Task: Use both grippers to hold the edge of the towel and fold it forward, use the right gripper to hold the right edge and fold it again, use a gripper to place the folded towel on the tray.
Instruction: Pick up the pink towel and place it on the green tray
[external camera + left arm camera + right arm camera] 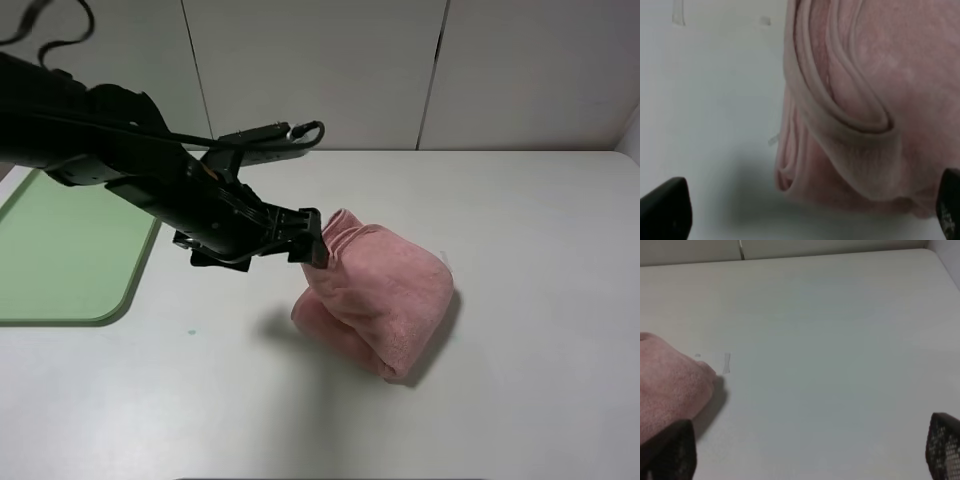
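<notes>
Towel (pixel 385 295), folded, upper hem between left hand's open fingers; right hand (pixel 810 452) spread, empty.

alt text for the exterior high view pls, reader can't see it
The left hand meets the upper left corner of a folded pink towel bunched on a white table. A light green tray lies at the left edge, with nothing visible on it; the right arm is out of view.

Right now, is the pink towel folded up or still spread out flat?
Folded. The towel sits as a thick bundle on the table, and the left wrist view shows several hem layers stacked together.
</notes>
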